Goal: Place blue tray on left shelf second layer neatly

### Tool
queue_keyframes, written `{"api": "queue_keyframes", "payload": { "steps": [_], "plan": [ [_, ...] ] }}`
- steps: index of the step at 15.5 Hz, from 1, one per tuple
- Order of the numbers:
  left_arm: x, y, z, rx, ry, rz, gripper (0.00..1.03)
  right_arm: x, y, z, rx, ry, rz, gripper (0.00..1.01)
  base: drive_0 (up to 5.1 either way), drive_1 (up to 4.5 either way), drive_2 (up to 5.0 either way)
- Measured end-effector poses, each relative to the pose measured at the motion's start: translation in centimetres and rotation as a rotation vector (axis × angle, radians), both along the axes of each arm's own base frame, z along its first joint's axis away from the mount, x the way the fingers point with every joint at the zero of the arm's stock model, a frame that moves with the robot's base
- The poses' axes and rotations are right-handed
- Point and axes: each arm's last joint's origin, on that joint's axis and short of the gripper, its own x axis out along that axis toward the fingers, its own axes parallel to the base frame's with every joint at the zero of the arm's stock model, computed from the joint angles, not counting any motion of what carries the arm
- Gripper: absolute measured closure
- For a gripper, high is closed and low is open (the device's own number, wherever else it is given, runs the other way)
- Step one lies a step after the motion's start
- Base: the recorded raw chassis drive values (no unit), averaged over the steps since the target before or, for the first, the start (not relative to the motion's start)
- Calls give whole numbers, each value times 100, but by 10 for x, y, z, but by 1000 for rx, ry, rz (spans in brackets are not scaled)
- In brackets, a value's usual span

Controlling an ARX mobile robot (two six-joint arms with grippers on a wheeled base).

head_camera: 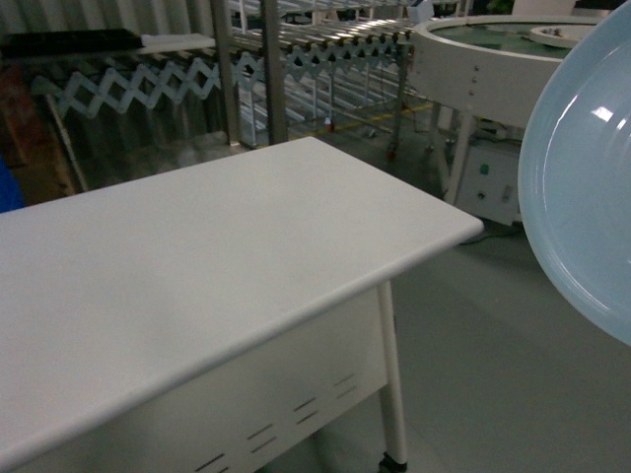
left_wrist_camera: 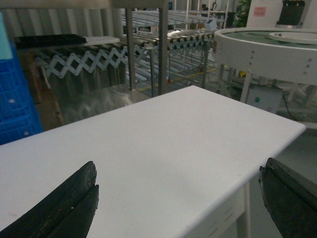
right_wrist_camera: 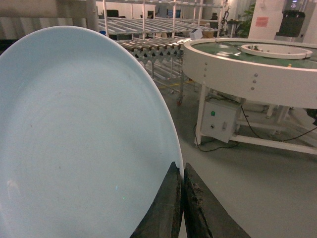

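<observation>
The right gripper [right_wrist_camera: 182, 198] is clenched on the rim of the blue tray [right_wrist_camera: 79, 144], held on edge at three o'clock in the head view. The left gripper [left_wrist_camera: 178, 198] hangs spread wide over the white table [head_camera: 217, 256]. Beyond, at twelve o'clock, steel posts [head_camera: 273, 69], perhaps the left shelf.

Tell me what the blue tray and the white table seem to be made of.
Blue tray: likely glossy plastic, pale sky-blue; bright glints show on its smooth face. White table: the top looks like matte white laminate or painted board, with no sharp reflections; the slotted panel beneath looks like painted metal.
</observation>
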Motion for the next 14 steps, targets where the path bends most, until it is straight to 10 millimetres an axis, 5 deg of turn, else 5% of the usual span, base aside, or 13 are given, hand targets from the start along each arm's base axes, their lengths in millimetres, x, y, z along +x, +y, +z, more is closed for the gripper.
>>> {"api": "queue_keyframes", "payload": {
  "steps": [14],
  "plan": [
    [0, 0, 0, 0, -2, 0, 5, 0, 0, 0, 2, -2, 4, 99, 322, -419, -419]
  ]
}}
